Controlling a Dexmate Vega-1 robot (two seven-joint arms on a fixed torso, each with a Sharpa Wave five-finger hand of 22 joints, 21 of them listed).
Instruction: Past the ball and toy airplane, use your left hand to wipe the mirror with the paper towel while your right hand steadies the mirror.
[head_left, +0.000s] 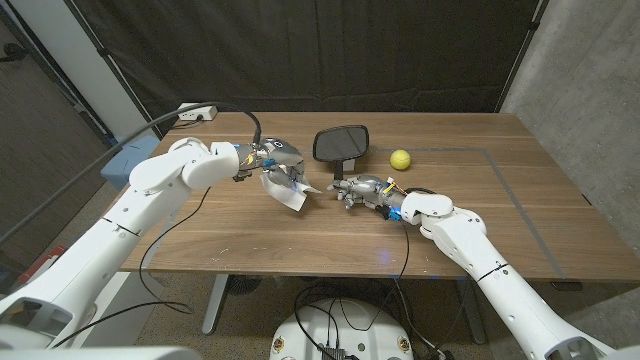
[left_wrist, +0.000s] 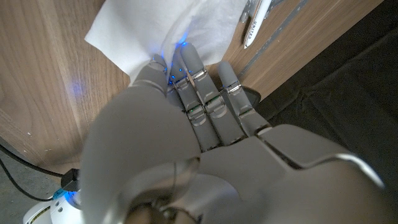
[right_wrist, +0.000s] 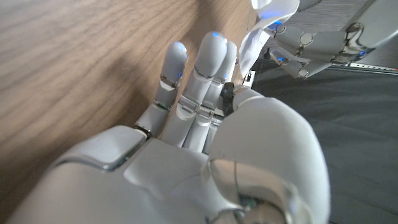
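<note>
My left hand hangs over the table left of centre and grips a white paper towel, whose loose end droops. The left wrist view has the fingers curled over the towel. The black oval mirror is held up by its stem in my right hand. A yellow ball lies to its right. My right hand is above the table in front of the mirror, fingers closed on its stem. A white toy airplane part shows between the hands.
A white power strip with a black cable sits at the far left corner. Faint tape lines mark the right half of the table. A dark curtain hangs behind the far edge.
</note>
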